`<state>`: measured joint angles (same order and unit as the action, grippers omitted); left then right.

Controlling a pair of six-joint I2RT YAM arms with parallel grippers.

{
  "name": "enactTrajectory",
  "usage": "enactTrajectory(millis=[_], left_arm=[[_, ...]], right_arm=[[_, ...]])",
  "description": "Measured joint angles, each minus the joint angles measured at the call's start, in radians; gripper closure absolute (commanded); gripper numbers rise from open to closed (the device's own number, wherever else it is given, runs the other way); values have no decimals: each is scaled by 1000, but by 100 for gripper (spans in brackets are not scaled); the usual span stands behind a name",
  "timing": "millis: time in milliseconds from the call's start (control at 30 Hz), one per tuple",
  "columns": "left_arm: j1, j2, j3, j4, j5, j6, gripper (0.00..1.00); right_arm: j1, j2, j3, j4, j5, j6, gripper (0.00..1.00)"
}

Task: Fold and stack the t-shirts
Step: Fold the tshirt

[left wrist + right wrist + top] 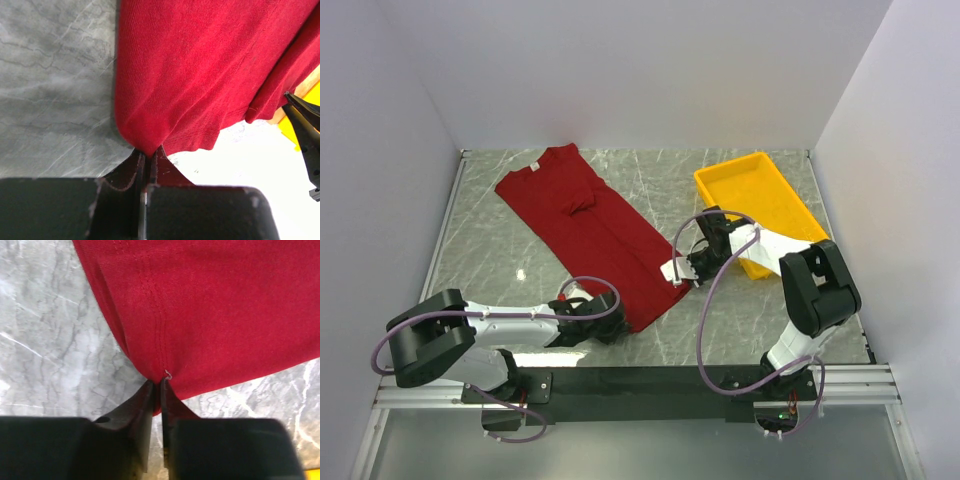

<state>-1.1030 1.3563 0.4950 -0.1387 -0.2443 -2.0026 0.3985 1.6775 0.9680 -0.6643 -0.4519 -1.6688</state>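
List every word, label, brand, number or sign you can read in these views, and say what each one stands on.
No text can be read in any of the three views.
small pale neck label on the dark red cloth t-shirt: too small to read from the top camera, and out of view in both wrist cameras.
yellow plastic tray: no markings show.
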Motion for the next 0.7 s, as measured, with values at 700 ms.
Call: enactTrajectory(millis=[700], left_arm=[[0,-210,-19,-47,4,80,100]], right_arm=[[3,-77,63,-130,-77,17,100]])
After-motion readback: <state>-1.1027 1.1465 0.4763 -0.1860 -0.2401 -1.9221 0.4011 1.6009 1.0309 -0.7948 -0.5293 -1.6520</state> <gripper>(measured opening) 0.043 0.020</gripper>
